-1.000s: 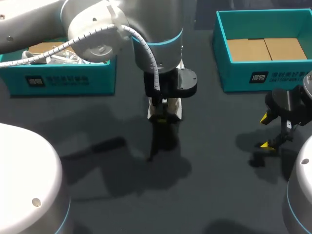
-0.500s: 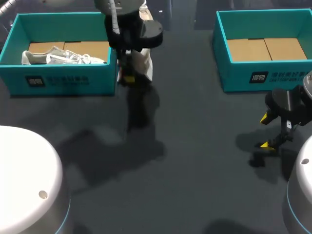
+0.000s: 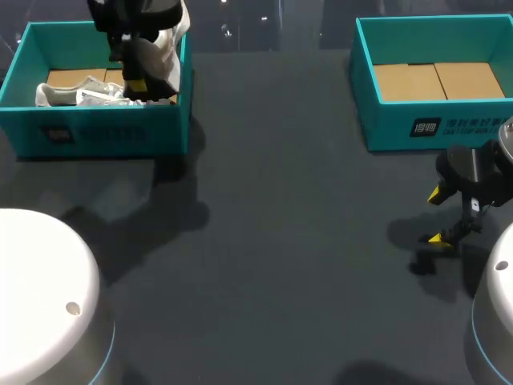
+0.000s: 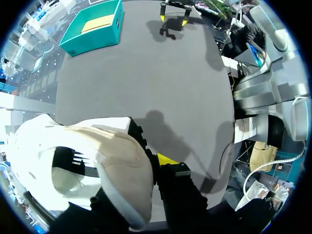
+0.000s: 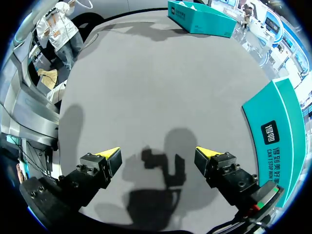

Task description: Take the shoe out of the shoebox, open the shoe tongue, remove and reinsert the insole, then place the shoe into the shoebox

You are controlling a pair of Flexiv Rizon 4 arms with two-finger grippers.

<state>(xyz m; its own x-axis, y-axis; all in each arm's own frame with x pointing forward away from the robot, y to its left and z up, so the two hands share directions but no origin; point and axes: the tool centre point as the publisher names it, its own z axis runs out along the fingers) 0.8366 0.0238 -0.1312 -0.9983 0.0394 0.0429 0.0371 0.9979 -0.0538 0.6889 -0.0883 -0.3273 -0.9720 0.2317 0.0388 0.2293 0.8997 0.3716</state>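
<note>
White shoe [image 4: 97,161] apparently clamped in left gripper [image 4: 148,168], over shoebox [image 3: 96,132]

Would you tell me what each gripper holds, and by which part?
The left gripper holds a white shoe by the rim of its opening, apparently the heel end. The right gripper is open and empty.

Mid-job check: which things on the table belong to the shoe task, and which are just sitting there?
In the job: white shoe, held by left gripper; left shoebox beneath it.
Just there: second shoe lying in that box; right shoebox, empty; right gripper, open over the table.
</note>
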